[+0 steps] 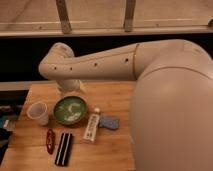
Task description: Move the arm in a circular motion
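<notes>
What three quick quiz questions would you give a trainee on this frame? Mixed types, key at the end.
1. True or false: the arm reaches over the wooden table from the picture's right side.
2. The gripper hangs below the arm's bend, nearest which item? A) black bar B) green bowl C) blue pad
3. Fill in: the item on the picture's left of the bowl is a white ____.

Key: 1 true; 2 B; 3 cup.

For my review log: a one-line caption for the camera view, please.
Cream-white arm stretches across a wooden table, its pincer hanging near the far rim of the green bowl.
</notes>
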Tool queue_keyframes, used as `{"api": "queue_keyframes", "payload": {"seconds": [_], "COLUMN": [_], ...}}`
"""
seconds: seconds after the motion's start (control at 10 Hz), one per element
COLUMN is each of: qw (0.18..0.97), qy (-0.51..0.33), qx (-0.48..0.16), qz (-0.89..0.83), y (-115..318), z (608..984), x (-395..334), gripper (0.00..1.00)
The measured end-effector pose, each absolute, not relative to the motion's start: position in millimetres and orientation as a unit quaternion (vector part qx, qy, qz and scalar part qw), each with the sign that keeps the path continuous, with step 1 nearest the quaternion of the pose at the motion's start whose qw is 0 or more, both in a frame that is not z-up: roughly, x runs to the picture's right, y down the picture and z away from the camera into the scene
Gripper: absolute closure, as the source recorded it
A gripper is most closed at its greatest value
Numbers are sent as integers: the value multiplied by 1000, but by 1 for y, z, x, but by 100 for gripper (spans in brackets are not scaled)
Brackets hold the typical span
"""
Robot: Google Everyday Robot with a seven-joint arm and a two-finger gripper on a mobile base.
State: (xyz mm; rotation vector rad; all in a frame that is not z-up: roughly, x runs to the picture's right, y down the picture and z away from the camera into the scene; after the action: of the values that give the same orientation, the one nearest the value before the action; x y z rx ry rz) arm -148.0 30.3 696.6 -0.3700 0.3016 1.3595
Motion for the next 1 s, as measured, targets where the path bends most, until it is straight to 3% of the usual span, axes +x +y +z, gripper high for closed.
{"api": "queue_keyframes", "payload": {"seconds": [0.4, 1.0], "qw": [701, 641], "qy": [189, 234], "qx": [-139, -87], "qz": [673, 725], "y": [63, 42], "z": [664, 666], "x": [-52, 84], "gripper": [35, 35]}}
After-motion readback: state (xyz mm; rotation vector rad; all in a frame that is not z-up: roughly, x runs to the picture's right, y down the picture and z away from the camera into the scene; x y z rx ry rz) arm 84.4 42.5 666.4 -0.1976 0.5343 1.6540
